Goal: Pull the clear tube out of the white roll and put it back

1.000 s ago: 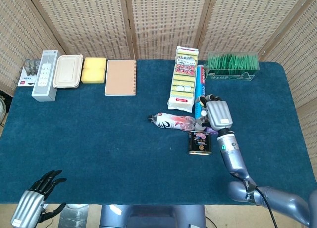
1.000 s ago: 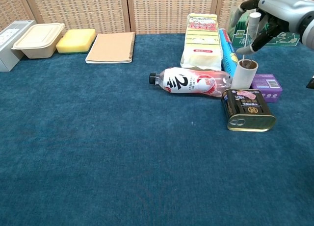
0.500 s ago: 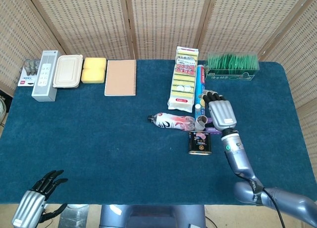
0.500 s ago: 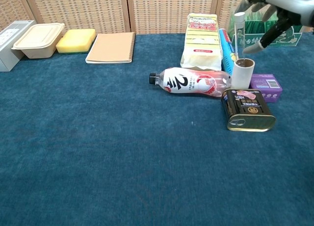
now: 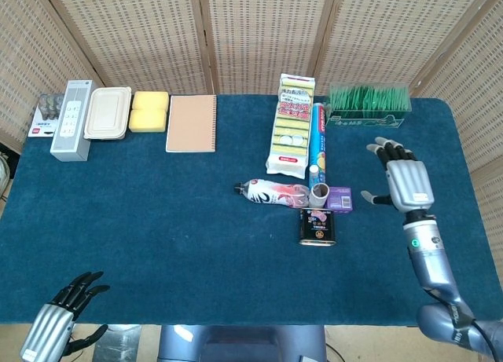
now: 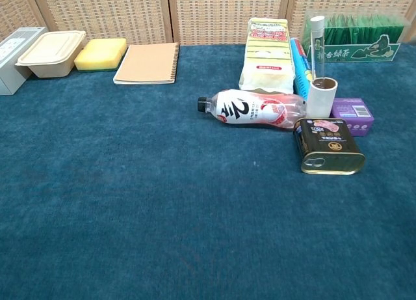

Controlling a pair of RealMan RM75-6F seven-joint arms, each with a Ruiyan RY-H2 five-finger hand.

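Observation:
The white roll (image 6: 322,98) stands upright between the plastic bottle and the purple box; from above its open core (image 5: 319,194) shows. The clear tube (image 6: 316,46) stands in the roll's core, leaning slightly, its top well above the rim; in the head view the tube (image 5: 313,173) is a small pale cap. My right hand (image 5: 401,181) hangs open to the right of the roll, fingers spread, clear of everything. My left hand (image 5: 59,319) is open at the near left table edge. Neither hand appears in the chest view.
A lying plastic bottle (image 6: 257,109), a tin can (image 6: 328,146) and a purple box (image 6: 353,109) crowd the roll. Behind are a sponge pack (image 6: 266,54), a blue roll (image 6: 300,66) and a green tray (image 6: 354,40). A notebook (image 5: 191,123), sponge, lunch box and power strip box lie far left.
My right hand has let go of the tube, opened and drawn away to the right. The tube now stands in the roll by itself.

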